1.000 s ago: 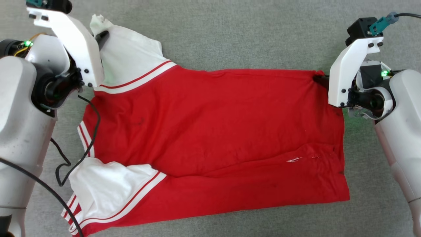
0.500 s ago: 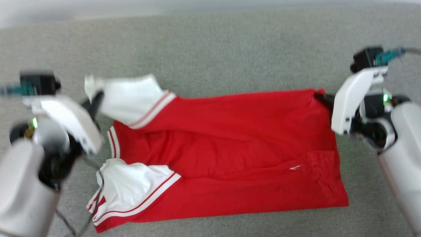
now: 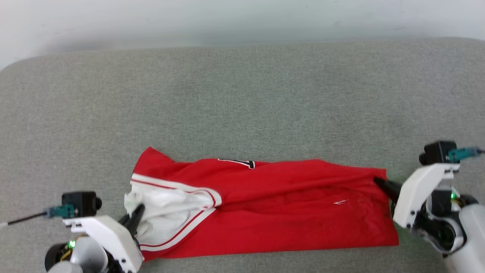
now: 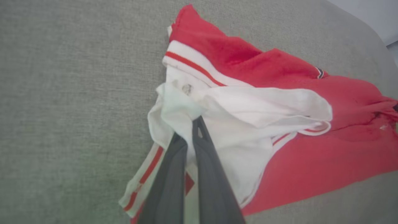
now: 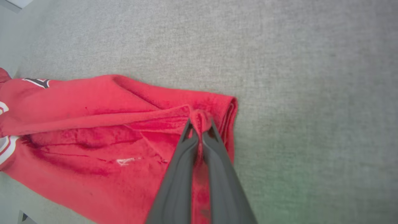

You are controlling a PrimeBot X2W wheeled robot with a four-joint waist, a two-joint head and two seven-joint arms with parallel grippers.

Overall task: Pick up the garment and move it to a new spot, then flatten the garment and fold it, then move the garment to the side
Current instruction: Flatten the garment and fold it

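Note:
The garment (image 3: 273,204), a red jersey with white striped-trim sleeves, lies folded lengthwise in a long band near the front of the grey surface. A bit of black white-outlined lettering (image 3: 242,163) peeks out at its far edge. My left gripper (image 3: 137,212) is shut on the white sleeve (image 4: 186,109) at the band's left end. At the right end my right gripper (image 3: 379,182) is shut on a pinch of the red corner (image 5: 200,119). The garment (image 5: 93,130) spreads to the left of those fingers (image 5: 183,174).
A grey fabric-covered surface (image 3: 242,98) extends far beyond the garment, with a pale wall (image 3: 227,19) behind it. The surface runs on below the garment. A black cable (image 3: 22,219) leads from the left wrist camera.
Both grippers have drawn the far edge of the garment toward me over the near half, folding it into a narrower band. The head camera has tilted up, shifting the whole picture.

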